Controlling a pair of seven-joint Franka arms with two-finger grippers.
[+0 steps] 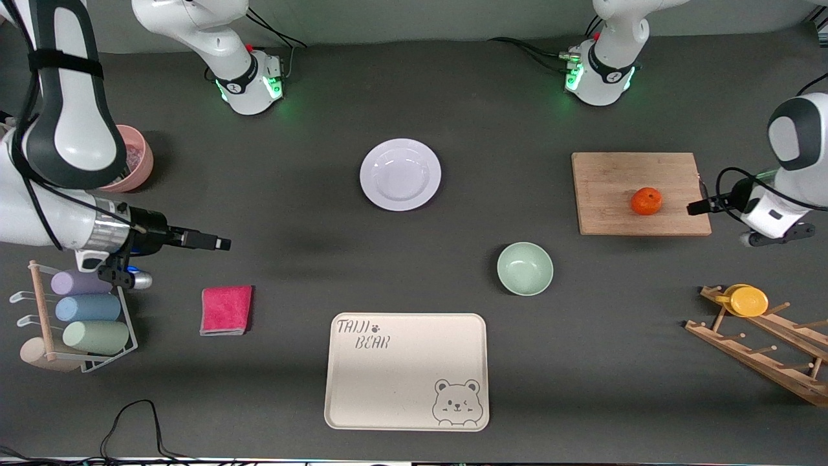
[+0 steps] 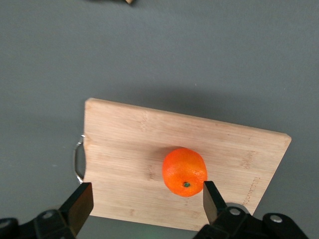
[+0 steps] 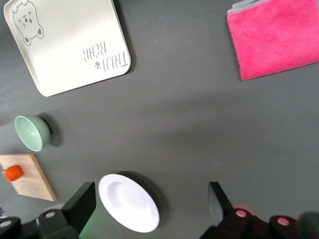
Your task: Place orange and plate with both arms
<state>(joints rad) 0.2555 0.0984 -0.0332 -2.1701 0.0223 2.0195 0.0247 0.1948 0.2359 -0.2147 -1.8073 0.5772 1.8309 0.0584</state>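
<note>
Judging from how things lie, nothing of the task is done yet: neither fruit nor dish is held, and both grasps and placements remain. Where they belong is not evident; the cream bear tray (image 1: 406, 371) seems a likely spot, but that is only a guess.

Taking the front view from its left side across: the right gripper (image 1: 217, 243) hangs empty above bare bench (image 1: 291, 213), over ground toward the right arm's end from the plate, just above the pink cloth (image 1: 226, 310). In its wrist view its fingers (image 3: 82, 201) stand widely spread, touching nothing.

The plate (image 1: 400, 174) lies flat on the bench, farther from the front camera than the bear tray and the green bowl (image 1: 524, 268).

The orange (image 1: 646, 201) sits on the wooden cutting board (image 1: 608, 181), toward the left arm's end from the plate.

The left gripper (image 1: 695, 208) hovers at the board's edge beside the orange, spread wide and empty; in its wrist view one fingertip (image 2: 212, 196) looks close to the fruit, though contact cannot be confirmed.
</note>
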